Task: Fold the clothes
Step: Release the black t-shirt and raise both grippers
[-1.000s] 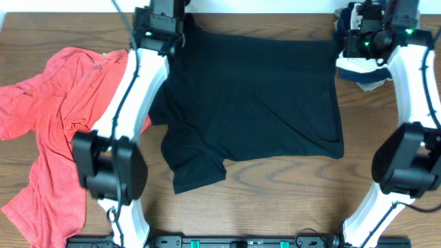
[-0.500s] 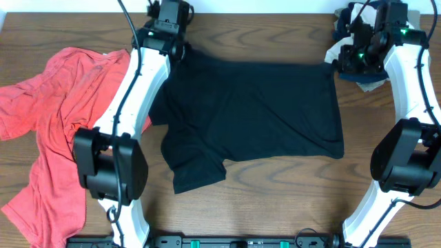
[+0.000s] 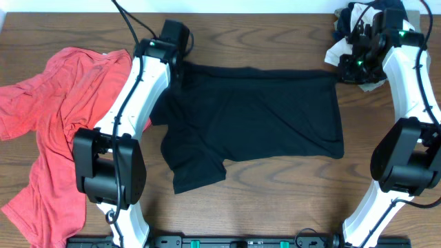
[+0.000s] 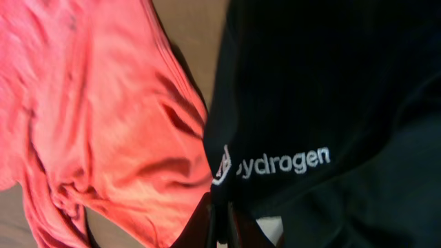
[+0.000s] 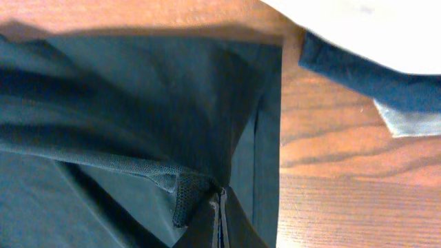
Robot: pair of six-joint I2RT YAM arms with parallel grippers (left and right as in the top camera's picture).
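The black T-shirt (image 3: 255, 114) lies spread on the wooden table, its far edge lifted and drawn toward me. My left gripper (image 3: 176, 67) is shut on its far left corner; the left wrist view shows the white logo (image 4: 275, 164) on the pinched hem just above the fingers (image 4: 222, 227). My right gripper (image 3: 339, 69) is shut on the far right corner; the right wrist view shows the fabric (image 5: 138, 103) bunched in the fingers (image 5: 222, 213). The coral-red T-shirt (image 3: 62, 110) lies crumpled at the left and shows in the left wrist view (image 4: 103, 117).
A heap of white and dark blue clothes (image 3: 358, 48) lies at the far right corner, also in the right wrist view (image 5: 372, 41). The black shirt's left sleeve (image 3: 196, 165) sticks out toward the front. Bare wood (image 3: 275, 200) lies in front.
Both grippers have moved from the table's far edge toward me, pulling the black shirt's far edge with them. The shirt now covers less of the table's depth.
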